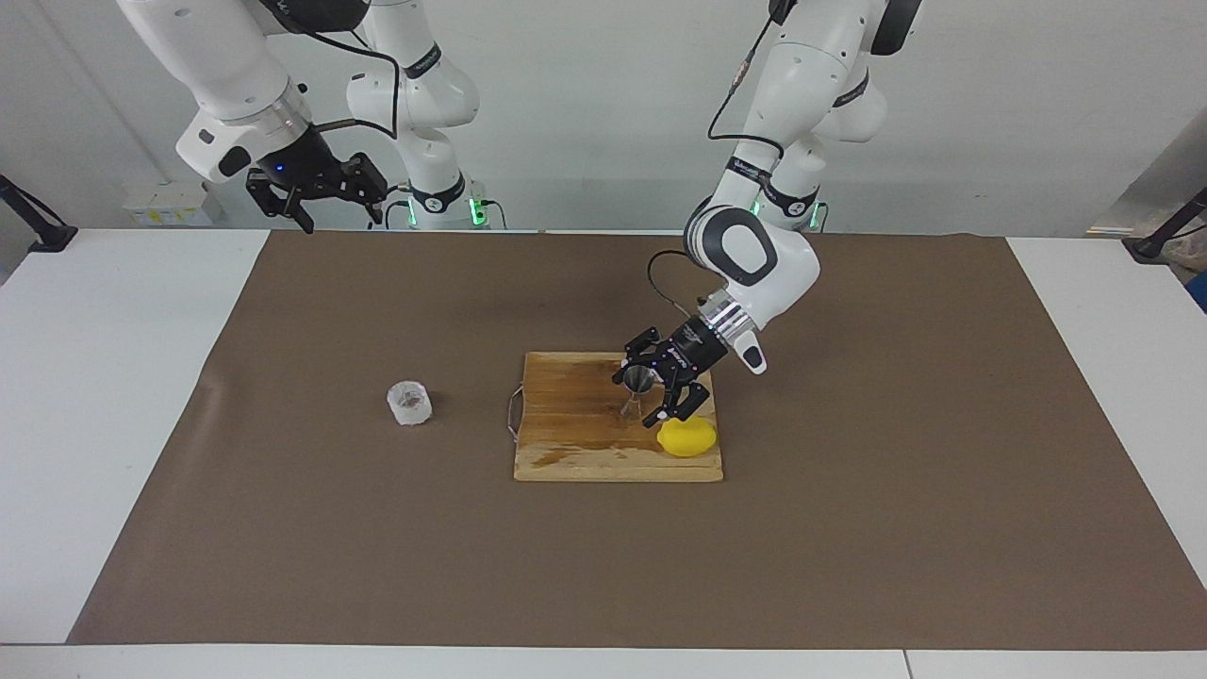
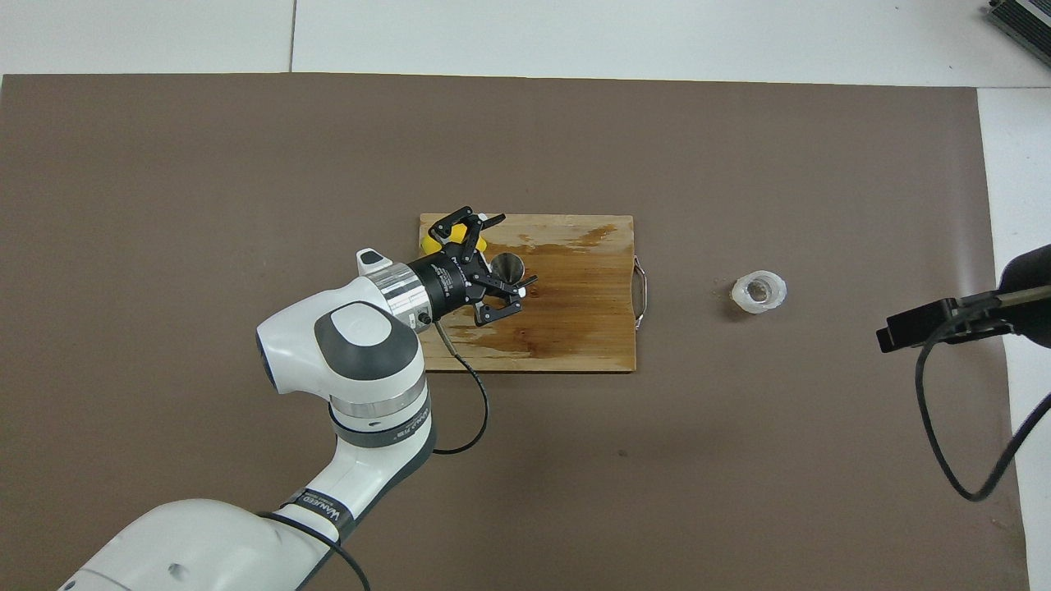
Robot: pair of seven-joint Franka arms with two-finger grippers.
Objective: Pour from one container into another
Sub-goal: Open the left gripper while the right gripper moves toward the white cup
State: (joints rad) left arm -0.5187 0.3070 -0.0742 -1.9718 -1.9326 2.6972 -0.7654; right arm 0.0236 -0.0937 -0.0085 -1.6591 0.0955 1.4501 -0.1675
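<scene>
The metal jigger (image 1: 638, 394) stands upright on the wooden cutting board (image 1: 575, 443), toward the left arm's end of it, with its open upper cone facing up. The left gripper (image 1: 657, 390) hangs low over the board with its fingers spread wide. The jigger sits just off the tips, in the mouth of the gap rather than deep between them, and neither fingertip appears to touch it. One finger (image 1: 637, 345) is over the middle of the board; the other (image 1: 681, 406) is above the lemon (image 1: 687, 438), which lies on the board just beside the jigger, farther from the robots. From overhead the jigger (image 2: 509, 267) shows as a round rim between the two spread fingers, and the lemon (image 2: 429, 244) is mostly covered by the gripper (image 2: 501, 256).

The glass cup (image 1: 409, 403) stands on the brown mat (image 1: 849, 528), well apart from the board, toward the right arm's end of the table. The right gripper (image 1: 332, 219) waits high above the right arm's end of the mat, its fingers parted and holding nothing.
</scene>
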